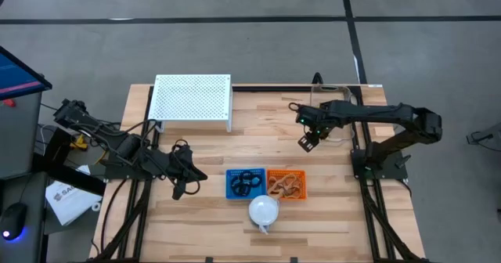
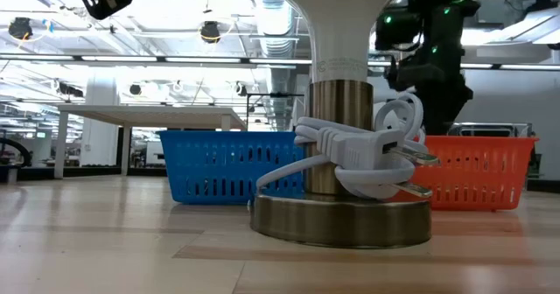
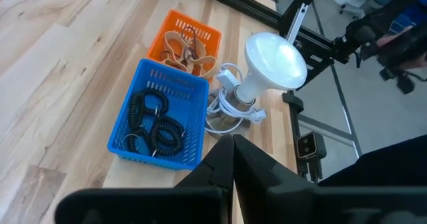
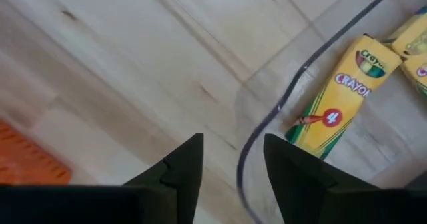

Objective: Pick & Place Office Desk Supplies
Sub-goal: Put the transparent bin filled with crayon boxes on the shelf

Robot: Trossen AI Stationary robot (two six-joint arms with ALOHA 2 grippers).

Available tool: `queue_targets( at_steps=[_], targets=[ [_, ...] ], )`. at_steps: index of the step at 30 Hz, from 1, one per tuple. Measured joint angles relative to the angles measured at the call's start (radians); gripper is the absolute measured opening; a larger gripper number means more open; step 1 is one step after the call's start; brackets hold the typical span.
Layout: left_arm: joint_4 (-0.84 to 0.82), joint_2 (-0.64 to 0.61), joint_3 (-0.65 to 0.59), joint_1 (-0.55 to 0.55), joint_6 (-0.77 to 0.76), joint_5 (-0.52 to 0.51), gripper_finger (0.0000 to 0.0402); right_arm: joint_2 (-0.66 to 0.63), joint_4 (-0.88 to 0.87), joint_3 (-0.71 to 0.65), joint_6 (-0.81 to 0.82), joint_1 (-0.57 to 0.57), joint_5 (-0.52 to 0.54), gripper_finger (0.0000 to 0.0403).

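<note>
Lamp [image 2: 341, 167], white-shaded on a brass base, is recorded closest to the low camera, its white cord and plug wrapped round the stem. Just behind it two small baskets are set side by side: a blue basket [image 1: 246, 183] filled with coiled black rings [image 3: 155, 121], and an orange basket [image 1: 286, 184] filled with tan rubber-band loops [image 3: 185, 49]. Right gripper [image 4: 232, 163] is held above bare wood, fingers parted and empty; just ahead of its fingertips a clear tray [image 4: 267, 121] with yellow crayon boxes [image 4: 337, 97] is seen. Left gripper [image 3: 233, 159] is kept closed and empty, the blue basket just beyond its tips. A white perforated rack [image 1: 192, 99] is noted farther back.
</note>
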Motion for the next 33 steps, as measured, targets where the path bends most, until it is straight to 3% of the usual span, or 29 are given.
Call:
queue_targets(
  at_steps=[4,9,11,21,27,33],
  targets=[
    [0.000,0.000,0.000,-0.002,-0.017,0.000,0.0000,0.052,0.003,0.000,-0.003,-0.001,0.002,0.0120],
    [0.000,0.000,0.000,-0.002,-0.028,0.025,0.0000,0.095,0.003,0.000,-0.027,0.006,-0.002,0.0029],
    [0.001,0.000,0.000,-0.002,-0.033,0.038,0.0000,0.094,0.009,0.000,-0.042,0.016,-0.019,0.0011],
    [-0.007,0.000,0.000,-0.062,-0.036,0.069,0.0000,-0.022,-0.056,0.050,-0.007,0.063,-0.013,0.0004],
    [-0.010,0.003,0.000,-0.077,-0.053,0.069,0.0000,-0.033,-0.163,0.250,-0.027,0.087,0.037,0.0002],
    [-0.077,0.003,0.000,-0.087,-0.107,0.089,0.0000,0.088,-0.272,0.552,-0.125,0.122,0.030,0.0001]
  ],
)
